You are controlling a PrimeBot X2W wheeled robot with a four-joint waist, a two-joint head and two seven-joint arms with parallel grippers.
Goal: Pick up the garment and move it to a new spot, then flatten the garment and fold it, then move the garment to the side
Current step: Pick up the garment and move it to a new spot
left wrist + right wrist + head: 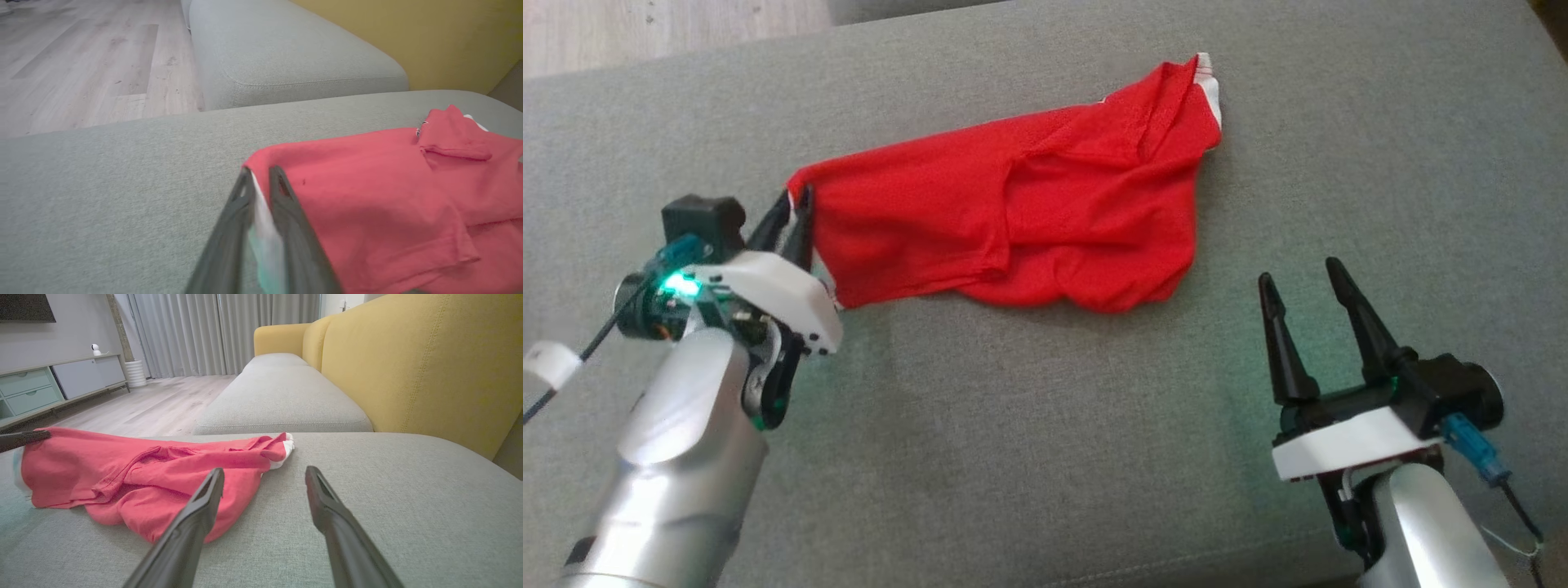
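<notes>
A red garment (1013, 212) with white trim lies rumpled on the grey sofa cushion (1045, 425), its far-left corner lifted. My left gripper (796, 200) is shut on that corner, with a strip of pale cloth pinched between the fingers (282, 196) in the left wrist view, where the garment (388, 196) spreads to the right. My right gripper (1303, 273) hovers open and empty over the cushion, to the right of the garment and apart from it. In the right wrist view the garment (143, 473) lies left of my open gripper (265, 473).
A second grey seat cushion (282, 396) lies beyond this one, with a yellow backrest (429, 363) along the right. Wooden floor (155, 404) runs along the left, with a low cabinet (53, 384) and curtains further off. The cushion's far edge (645, 73) borders the floor.
</notes>
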